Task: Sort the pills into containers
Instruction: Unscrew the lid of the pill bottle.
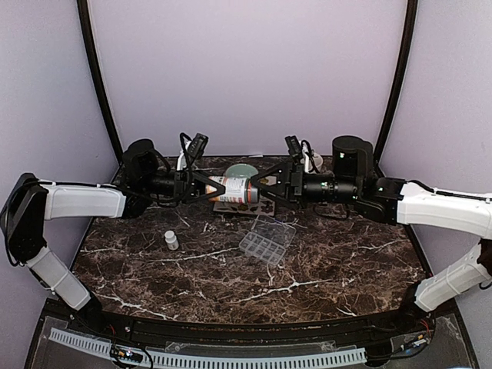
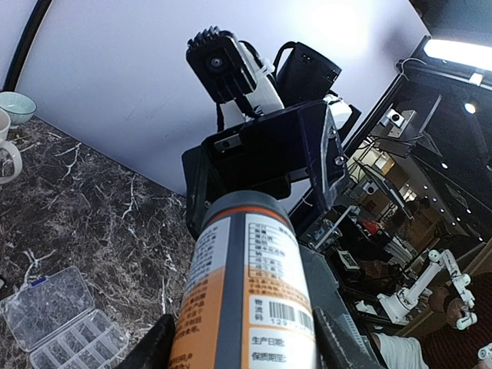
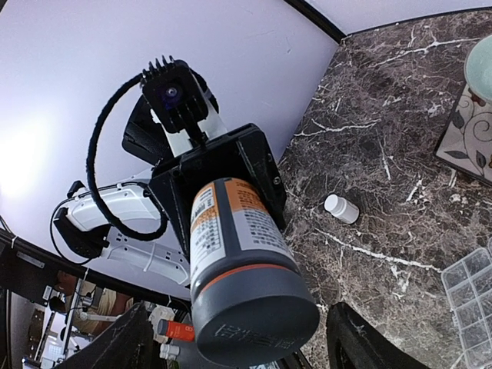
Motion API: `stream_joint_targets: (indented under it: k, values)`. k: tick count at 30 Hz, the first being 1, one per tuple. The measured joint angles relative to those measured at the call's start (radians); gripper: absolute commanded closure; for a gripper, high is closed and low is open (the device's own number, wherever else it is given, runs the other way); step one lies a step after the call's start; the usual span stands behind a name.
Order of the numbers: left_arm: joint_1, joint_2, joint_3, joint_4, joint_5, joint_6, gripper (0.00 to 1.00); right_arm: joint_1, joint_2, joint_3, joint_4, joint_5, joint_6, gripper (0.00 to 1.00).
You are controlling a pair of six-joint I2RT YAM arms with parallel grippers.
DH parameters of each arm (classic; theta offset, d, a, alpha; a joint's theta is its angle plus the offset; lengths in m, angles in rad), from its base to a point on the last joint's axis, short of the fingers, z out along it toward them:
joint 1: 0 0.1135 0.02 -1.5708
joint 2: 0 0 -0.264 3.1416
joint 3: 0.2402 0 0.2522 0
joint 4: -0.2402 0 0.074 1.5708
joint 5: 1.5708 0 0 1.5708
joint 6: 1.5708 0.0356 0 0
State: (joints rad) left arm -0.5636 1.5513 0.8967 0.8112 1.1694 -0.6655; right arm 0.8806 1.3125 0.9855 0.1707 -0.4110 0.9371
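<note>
An orange bottle (image 1: 231,189) with a grey cap (image 3: 254,315) hangs level above the back of the table. My left gripper (image 2: 246,342) is shut on its labelled body (image 2: 246,284). From the other side my right gripper (image 3: 240,346) stands open around the cap, with a gap between the cap and each finger (image 3: 123,342). The containers are the compartments of a clear pill box (image 1: 267,240), which lies on the marble in front of the bottle; it also shows in the left wrist view (image 2: 61,323) and the right wrist view (image 3: 469,296). No pills show in any view.
A tiny white bottle (image 1: 171,241) stands left of the pill box. Behind the held bottle are a pale green bowl (image 1: 241,171), a patterned mat (image 1: 242,206) and a white mug (image 2: 6,154). Purple walls close in the back and sides.
</note>
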Motion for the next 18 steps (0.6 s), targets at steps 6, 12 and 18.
stream_joint_targets:
  k: [6, 12, 18]
  values:
    - [0.000, 0.000, 0.015, 0.000, -0.002, 0.000, 0.84, 0.000, 0.014, 0.000, 0.006, -0.019, 0.012, 0.25]
    - [0.000, 0.000, 0.018, -0.001, -0.003, 0.000, 0.85, 0.000, 0.015, 0.000, 0.019, -0.033, 0.018, 0.30]
    - [0.000, 0.000, 0.019, -0.001, -0.003, 0.000, 0.84, 0.000, 0.047, 0.000, 0.024, -0.046, 0.019, 0.40]
